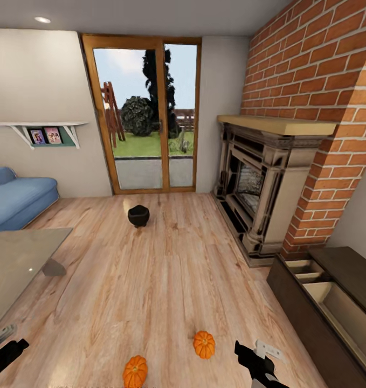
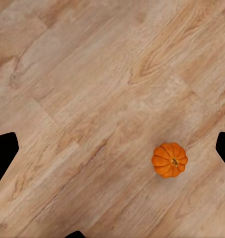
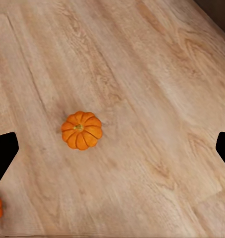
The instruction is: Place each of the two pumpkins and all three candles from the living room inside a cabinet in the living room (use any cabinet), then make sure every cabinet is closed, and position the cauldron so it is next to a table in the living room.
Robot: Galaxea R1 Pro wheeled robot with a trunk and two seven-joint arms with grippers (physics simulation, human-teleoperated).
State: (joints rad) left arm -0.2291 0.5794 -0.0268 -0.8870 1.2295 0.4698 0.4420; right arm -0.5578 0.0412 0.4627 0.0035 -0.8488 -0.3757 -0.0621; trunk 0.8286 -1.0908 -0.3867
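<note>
Both pumpkins (image 1: 135, 371) (image 1: 204, 344) lie on the floor (image 1: 150, 280) between the empty, spread left gripper (image 1: 5, 353) and right gripper (image 1: 255, 364).

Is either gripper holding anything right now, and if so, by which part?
Nothing is held. Both pumpkins lie on the wood floor, apart from the left gripper and right gripper, whose fingers stand wide with bare floor between.

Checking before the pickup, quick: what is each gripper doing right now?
Left gripper: open, empty, above bare floor with a pumpkin below.
Right gripper: open, empty, a pumpkin on the floor beneath it.
</note>
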